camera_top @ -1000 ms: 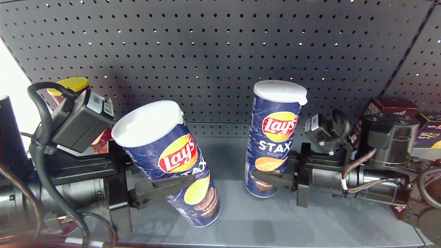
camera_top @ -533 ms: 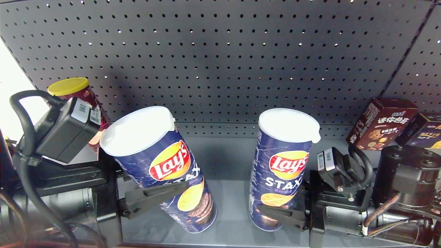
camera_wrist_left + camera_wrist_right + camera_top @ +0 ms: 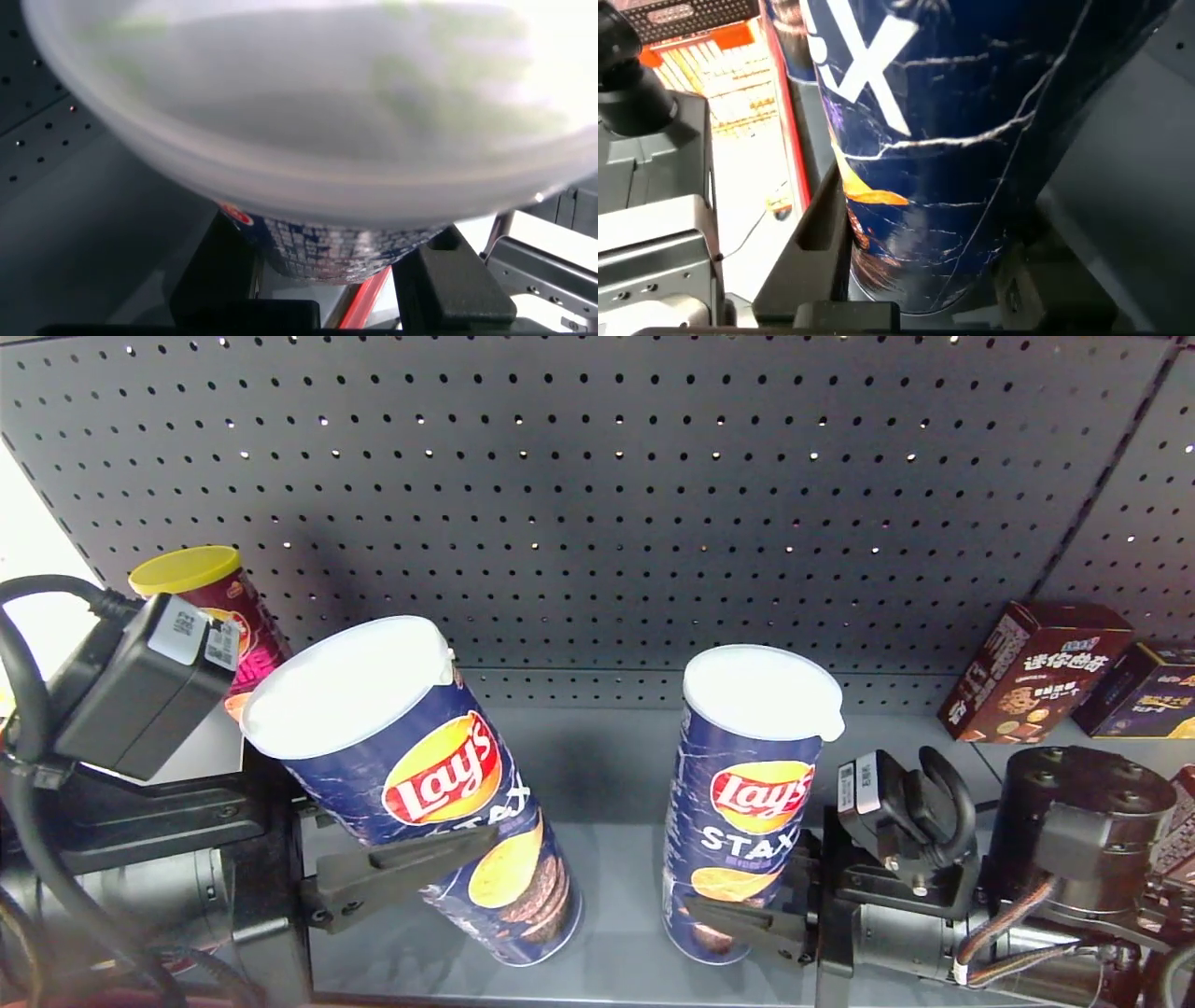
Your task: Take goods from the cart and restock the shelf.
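Blue-wrapped stock, two items. Item one, left can [image 3: 411, 775]: tilting, base low over the shelf [image 3: 616, 784] front edge, with the left gripper [image 3: 448, 845] clamping its lower half. Item two, right can [image 3: 747, 803]: standing near upright at the shelf front, with the right gripper [image 3: 742, 901] clamping it near the base. Step: placing both. Next, likely: righting the left can, seating both bases on the shelf, then letting go.

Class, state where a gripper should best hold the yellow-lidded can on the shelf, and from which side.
Grip the yellow-lidded can around its round body below the lid, coming from the shelf's open front: it stands upright close to the pegboard back panel, so the rear is likely blocked.
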Available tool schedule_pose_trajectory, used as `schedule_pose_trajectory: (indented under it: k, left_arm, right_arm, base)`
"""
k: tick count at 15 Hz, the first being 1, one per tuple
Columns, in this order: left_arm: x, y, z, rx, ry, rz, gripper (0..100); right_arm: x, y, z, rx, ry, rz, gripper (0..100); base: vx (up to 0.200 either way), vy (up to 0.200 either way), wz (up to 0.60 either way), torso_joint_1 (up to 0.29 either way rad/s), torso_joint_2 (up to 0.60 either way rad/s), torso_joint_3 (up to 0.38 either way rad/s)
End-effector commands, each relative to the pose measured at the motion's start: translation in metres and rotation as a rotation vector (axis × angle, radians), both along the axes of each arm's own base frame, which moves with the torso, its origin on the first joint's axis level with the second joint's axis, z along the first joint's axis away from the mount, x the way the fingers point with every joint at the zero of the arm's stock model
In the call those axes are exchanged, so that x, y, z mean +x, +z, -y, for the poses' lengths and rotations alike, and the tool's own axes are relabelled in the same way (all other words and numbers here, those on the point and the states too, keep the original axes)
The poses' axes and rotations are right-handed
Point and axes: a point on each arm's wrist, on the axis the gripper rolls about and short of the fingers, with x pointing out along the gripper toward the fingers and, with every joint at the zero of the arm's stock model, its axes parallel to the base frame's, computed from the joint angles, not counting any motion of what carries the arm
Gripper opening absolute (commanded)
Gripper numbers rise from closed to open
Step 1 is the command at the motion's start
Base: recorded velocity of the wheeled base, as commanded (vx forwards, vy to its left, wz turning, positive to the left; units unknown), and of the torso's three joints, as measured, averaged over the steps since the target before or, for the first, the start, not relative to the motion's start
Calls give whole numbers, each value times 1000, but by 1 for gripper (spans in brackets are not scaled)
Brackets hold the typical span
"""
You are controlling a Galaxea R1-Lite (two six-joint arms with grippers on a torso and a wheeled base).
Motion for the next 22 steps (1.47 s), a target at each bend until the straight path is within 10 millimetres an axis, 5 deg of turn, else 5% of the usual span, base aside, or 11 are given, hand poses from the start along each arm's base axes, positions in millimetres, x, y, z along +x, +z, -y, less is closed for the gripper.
schedule_pose_trajectory:
  k: [1, 13, 14, 22]
  left_arm:
    - [0, 0, 0, 0, -1, 0, 0]
    - [0, 0, 0, 0, -1, -3, 0]
    - [0, 0, 0, -2, -1, 0, 0]
    - [-1, -2, -1, 3, -1, -8, 0]
  right_arm:
    - [4, -9, -4, -20, 0, -20, 0]
    - [5, -15, -14, -24, 26, -26, 0]
    - [5, -16, -14, -25, 26, -25, 100]
    - [-18, -5, 4, -2, 27, 9, 100]
  base:
    - [0, 0, 0, 0, 0, 0]
    - [0, 0, 0, 0, 0, 0]
    - [0, 0, 0, 0, 0, 0]
    - [0, 0, 0, 0, 0, 0]
